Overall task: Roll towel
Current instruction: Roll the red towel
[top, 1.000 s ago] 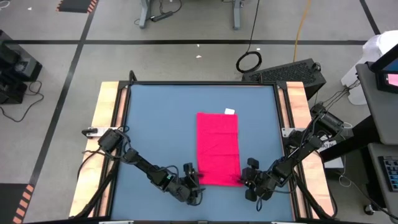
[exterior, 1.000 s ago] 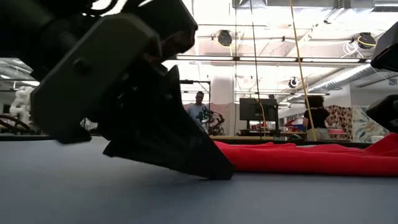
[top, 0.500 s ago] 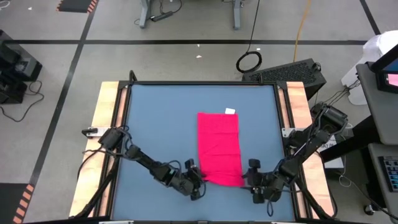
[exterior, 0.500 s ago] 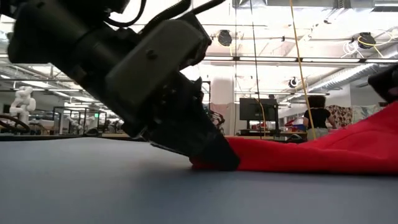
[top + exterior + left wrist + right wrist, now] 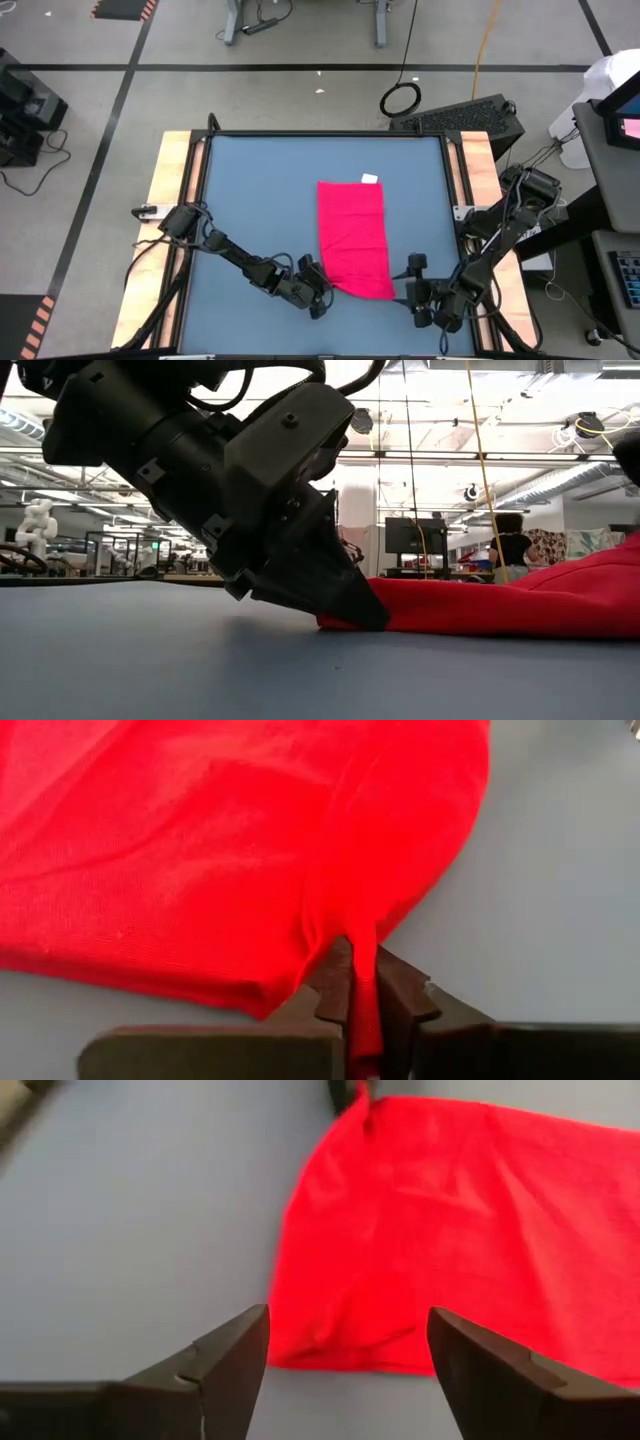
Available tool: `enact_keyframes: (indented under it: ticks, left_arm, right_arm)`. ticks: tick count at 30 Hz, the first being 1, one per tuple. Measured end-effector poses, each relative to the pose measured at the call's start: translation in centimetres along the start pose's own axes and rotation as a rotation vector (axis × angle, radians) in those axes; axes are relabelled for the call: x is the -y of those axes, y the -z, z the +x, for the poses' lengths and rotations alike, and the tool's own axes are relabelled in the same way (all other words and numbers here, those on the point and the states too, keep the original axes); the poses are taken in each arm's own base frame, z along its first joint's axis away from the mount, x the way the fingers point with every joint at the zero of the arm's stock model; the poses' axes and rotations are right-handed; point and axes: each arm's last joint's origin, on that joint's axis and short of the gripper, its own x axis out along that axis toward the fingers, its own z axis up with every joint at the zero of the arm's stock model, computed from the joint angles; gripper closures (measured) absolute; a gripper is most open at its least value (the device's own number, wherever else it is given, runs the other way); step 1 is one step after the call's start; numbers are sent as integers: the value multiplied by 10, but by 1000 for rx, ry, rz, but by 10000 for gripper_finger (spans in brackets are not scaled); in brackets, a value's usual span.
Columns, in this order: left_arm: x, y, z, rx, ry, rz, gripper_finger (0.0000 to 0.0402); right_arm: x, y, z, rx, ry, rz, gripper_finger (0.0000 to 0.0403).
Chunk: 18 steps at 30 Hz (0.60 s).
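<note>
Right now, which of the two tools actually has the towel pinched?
The left tool: its fingers are shut on a fold at the towel corner. The right tool stands open, apart from the cloth.

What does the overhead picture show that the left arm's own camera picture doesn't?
Only the overhead view shows the whole table, both arms, the towel's full long shape with its white tag at the far edge, and the right gripper open just off the near right corner. Only the left wrist view shows the pinch close up: the left gripper has its fingers shut on a fold of cloth at the corner. Both show the red towel lying on the blue tabletop.
</note>
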Motion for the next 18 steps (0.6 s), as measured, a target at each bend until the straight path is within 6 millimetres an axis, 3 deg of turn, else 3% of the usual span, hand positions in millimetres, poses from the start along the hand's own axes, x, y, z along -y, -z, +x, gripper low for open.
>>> enact_keyframes:
  ticks: [5, 10, 18]
  left_arm:
    - [1, 1, -1, -2, 3, -40, 386]
    - [2, 2, -1, -3, 6, -72, 387]
    - [4, 3, -1, -24, 33, -130, 386]
  right_arm:
    - [-4, -13, -9, -32, 29, -22, 140]
    - [-18, -6, -12, 7, -9, 2, 140]
    - [-48, 8, 15, 160, 21, -55, 140]
